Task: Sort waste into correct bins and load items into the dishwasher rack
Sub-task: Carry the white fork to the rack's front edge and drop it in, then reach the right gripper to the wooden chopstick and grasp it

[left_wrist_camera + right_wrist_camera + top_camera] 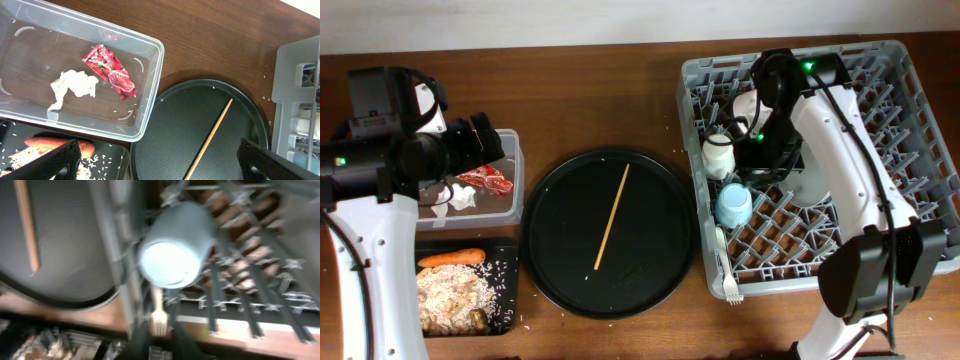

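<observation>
Left fingers [50,160]: spread wide, holding nothing (one dark tip shows in each lower corner of the wrist view).
Chopstick [210,137]: lies alone on the round black tray [250,115], between the two left fingers.
Clear tub [150,90]: up and outward from the left fingers; holds the red wrapper [110,71] just beside the white tissue [72,87].
Writing: the wrapper's print is too small to read.
Black rectangular tray [510,255]: beneath one left finger; holds the carrot [450,257] and rice scraps [450,290].
Right fingers [757,150]: over the dishwasher rack [910,120]; they are open only a little, though the wrist view is blurred.
Light blue cup [172,247]: in the rack, just beside the right fingers.
Cream cup [718,155]: in the rack, also just beside them.
Fork [727,270]: along the rack's wall, beyond the blue cup.
Desk [600,100]: brown wood.
</observation>
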`<action>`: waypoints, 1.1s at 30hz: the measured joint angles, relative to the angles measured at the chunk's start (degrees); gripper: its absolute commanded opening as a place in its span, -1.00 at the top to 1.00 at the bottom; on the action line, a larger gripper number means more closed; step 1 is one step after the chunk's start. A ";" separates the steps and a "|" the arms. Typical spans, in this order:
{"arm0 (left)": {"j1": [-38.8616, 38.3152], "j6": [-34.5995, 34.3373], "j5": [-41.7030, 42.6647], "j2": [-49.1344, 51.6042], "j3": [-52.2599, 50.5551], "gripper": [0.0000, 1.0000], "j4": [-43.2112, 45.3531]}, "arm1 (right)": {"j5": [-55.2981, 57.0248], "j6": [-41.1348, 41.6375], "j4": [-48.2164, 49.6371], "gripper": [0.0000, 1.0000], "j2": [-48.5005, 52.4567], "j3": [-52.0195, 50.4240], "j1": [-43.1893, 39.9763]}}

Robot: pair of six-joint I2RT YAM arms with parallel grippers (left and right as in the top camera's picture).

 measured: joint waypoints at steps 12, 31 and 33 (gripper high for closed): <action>0.00 0.00 -0.02 0.00 0.00 -0.99 0.00 | -10.21 10.60 17.84 0.13 0.00 0.07 21.22; 0.00 0.00 -0.02 0.00 0.00 -0.99 -0.02 | 21.27 48.39 36.54 0.06 15.76 0.09 42.51; 0.00 0.00 -0.02 0.00 0.00 -0.99 0.00 | 21.49 48.76 36.98 0.06 17.00 0.09 40.96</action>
